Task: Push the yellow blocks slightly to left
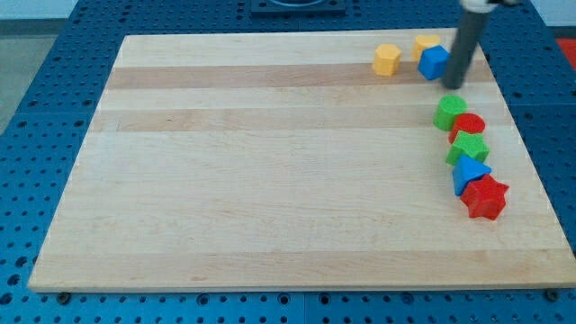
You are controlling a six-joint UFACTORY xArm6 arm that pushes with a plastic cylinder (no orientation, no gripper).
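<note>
A yellow hexagonal block (pixel 387 59) lies near the view's top right of the wooden board (pixel 270 180). A second yellow block (pixel 425 42) sits just right of it, partly hidden behind a blue cube (pixel 434 62). My tip (pixel 453 85) is down on the board just right of and slightly below the blue cube, close to it or touching; I cannot tell which. The tip is right of both yellow blocks.
Below the tip, a chain of blocks runs down the right side: a green cylinder (pixel 449 112), a red cylinder (pixel 468 125), a green star-like block (pixel 469 147), a blue triangle (pixel 469 172) and a red star (pixel 485 197). The board's right edge is close.
</note>
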